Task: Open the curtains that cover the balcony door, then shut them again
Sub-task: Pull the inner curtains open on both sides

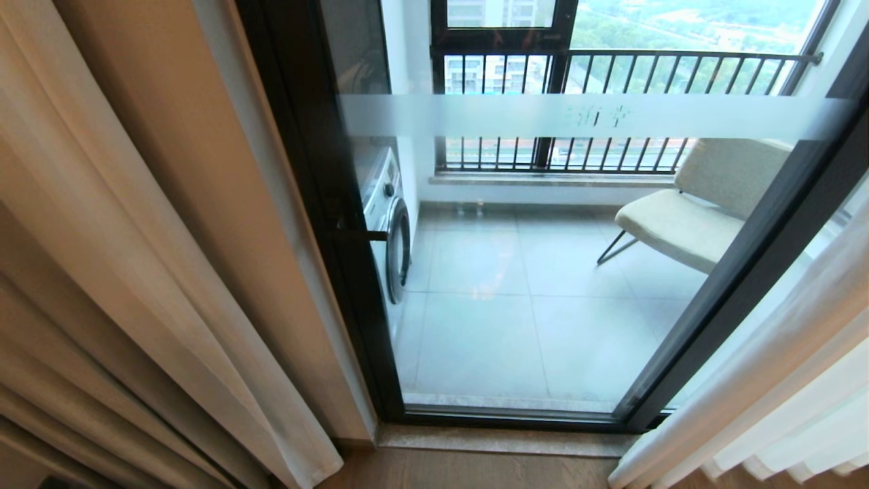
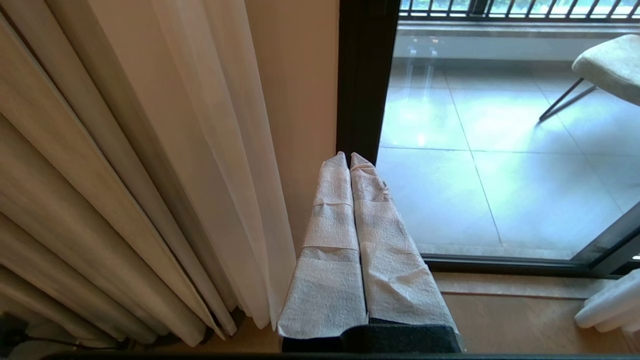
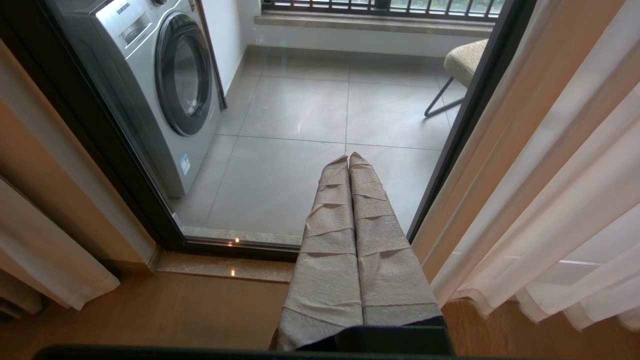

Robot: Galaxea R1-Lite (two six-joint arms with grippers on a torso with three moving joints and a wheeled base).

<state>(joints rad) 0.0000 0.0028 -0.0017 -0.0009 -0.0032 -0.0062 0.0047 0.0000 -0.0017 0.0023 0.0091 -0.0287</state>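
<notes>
Curtains [image 1: 156, 285] hang drawn apart in the head view: heavy beige pleats bunched at the left, white sheers [image 1: 781, 380] gathered at the right, with the balcony door [image 1: 543, 258] bare between them. Neither arm shows here. Likely handling: the drapes are weighty, soft and yielding, the sheers light and slippery; best taken at a leading vertical edge, pinching a fold rather than pushing flat cloth.

Left wrist view: left gripper [image 2: 349, 156], padded fingers pressed together on nothing, hangs just beside the inner edge of the beige drape, with a thin sheer layer [image 2: 240, 200] nearest. That layering is not plain from the head.

Right wrist view: right gripper [image 3: 348, 157], jaws likewise closed and empty, points at the door glass, with the right sheers just beside it. Only here does the washing machine [image 3: 165, 85] show in full.
</notes>
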